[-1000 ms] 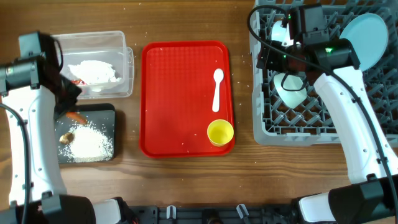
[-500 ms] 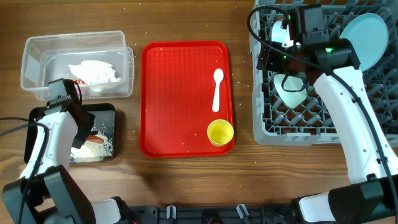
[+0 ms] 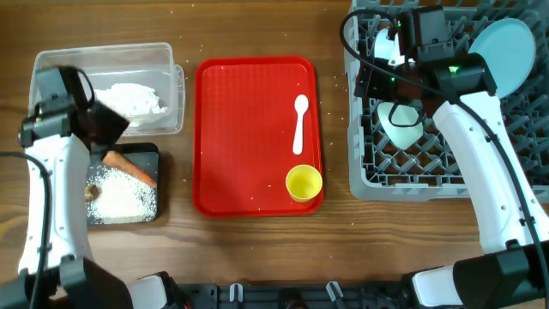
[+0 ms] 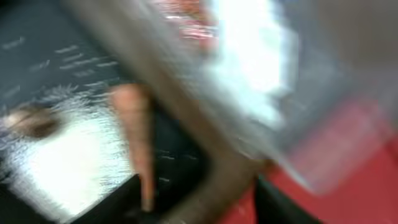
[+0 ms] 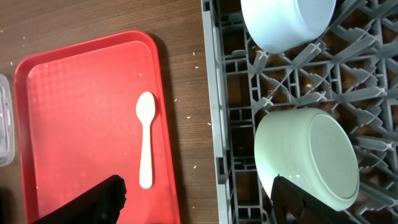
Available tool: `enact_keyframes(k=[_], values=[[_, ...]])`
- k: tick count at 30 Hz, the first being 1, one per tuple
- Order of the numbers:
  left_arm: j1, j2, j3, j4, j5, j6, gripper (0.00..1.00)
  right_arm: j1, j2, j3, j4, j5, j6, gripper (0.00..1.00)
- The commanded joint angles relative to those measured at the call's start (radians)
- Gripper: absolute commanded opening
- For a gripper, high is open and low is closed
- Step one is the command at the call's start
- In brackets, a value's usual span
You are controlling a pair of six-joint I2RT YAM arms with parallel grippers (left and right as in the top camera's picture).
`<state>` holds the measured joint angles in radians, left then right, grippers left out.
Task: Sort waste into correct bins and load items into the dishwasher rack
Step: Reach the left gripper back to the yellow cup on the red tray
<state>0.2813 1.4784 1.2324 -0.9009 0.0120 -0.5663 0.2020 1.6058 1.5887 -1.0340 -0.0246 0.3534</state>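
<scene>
The orange-brown carrot-like stick is seen lying slantwise in the shallow black tray, beside the white rice-like grains and near the small brown food lump, while the crumpled white napkin sits in the clear tub. The left claw is moving over the border between tub and tray, just beside the stick's upper end. Its wrist view is smeared, but it is half spread and still opening, and the stick is no longer touched. The step in hand is judged to be the move away from the released stick. It would be done well if the claw were kept high, so that the grains are not dragged over the tray's edge and the tub wall is not knocked. The right claw is spread wide with nothing between its fingers and hangs over the near edge of the dishwasher rack, where two pale bowls and the pale-blue plate are already set. The white plastic spoon and yellow cup remain on the red serving tray — the spoon lies flat, so a low pinch across its handle would be called for.
</scene>
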Motion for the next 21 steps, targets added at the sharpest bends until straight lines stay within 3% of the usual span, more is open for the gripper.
enact_keyframes(k=[1, 12, 21], values=[[-0.157, -0.028, 0.051, 0.016, 0.272, 0.227, 0.70, 0.000, -0.014, 0.008, 0.000, 0.010, -0.012, 0.78], [-0.797, 0.186, 0.051, 0.127, 0.257, 0.508, 0.89, 0.000, -0.014, 0.008, -0.013, 0.010, -0.013, 0.78], [-0.969, 0.357, 0.051, 0.117, 0.264, 0.507, 0.85, 0.000, -0.014, 0.008, -0.017, 0.010, -0.039, 0.78]])
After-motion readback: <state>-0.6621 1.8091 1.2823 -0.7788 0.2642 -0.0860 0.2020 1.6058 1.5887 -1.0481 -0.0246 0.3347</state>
